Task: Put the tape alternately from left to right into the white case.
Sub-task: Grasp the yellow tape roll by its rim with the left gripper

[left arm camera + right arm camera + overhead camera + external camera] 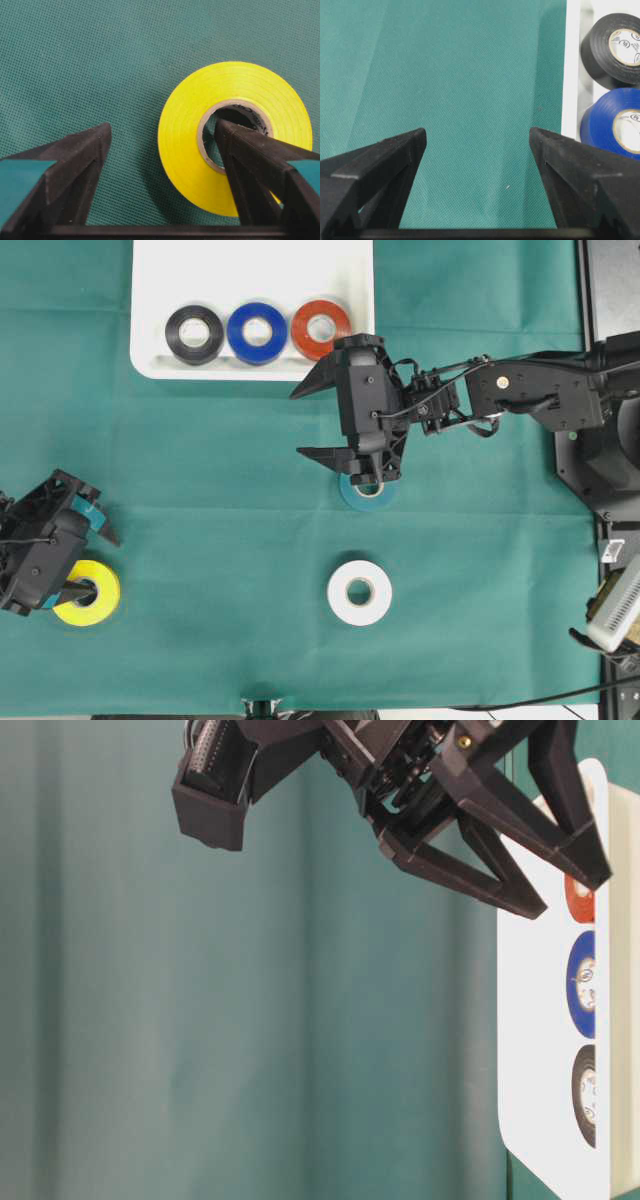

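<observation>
The white case (160, 280) lies at the back with a black tape roll (194, 334), a blue roll (257, 332) and a red roll (320, 328) in a row along its near side. My right gripper (298, 424) hangs open and empty over the cloth just in front of the case, beside the red roll (580, 902). A teal roll (352, 497) lies partly hidden under its wrist. A white roll (359, 592) lies nearer the front. My left gripper (162, 127) is open astride the wall of a yellow roll (182, 140), one finger in its core.
Green cloth covers the table. The right arm (530, 390) reaches in from the right edge, where a black base (610, 440) stands. In the right wrist view the black roll (612, 45) and blue roll (605, 125) sit behind the case rim (571, 75).
</observation>
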Tool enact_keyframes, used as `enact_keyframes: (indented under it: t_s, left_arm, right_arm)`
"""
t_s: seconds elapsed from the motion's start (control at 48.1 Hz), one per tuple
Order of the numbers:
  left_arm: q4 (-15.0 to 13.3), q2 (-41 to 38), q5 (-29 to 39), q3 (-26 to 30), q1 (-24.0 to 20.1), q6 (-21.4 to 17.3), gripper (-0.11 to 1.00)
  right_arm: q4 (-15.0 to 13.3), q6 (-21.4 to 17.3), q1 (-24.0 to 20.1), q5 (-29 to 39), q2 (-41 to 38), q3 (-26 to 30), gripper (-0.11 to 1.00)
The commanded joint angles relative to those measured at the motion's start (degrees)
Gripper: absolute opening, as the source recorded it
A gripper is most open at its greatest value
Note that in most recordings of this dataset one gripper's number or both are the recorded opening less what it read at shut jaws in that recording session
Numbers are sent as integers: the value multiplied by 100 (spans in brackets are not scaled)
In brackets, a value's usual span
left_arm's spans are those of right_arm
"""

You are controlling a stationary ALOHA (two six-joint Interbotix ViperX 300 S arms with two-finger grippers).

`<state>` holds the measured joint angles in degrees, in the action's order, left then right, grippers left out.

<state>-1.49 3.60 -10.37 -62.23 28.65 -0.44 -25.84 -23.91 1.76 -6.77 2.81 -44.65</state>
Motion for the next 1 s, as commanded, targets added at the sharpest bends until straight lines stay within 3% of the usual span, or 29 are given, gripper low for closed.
enact_keyframes:
  t_s: [0.0,0.104,0.249,0.977]
  left_arm:
    - [-9,44,-44,53,70,0,84]
    - [-9,70,-44,53,141,0,64]
    - [-9,105,-44,70,272,0,27]
    - [0,229,-44,114,387,0,27]
  right_arm:
    - [9,0,-9,-26,53,44,85]
    - [18,0,-9,-26,35,44,85]
    - [9,0,-18,-26,26,44,85]
    - [18,0,-9,-26,26,44,85]
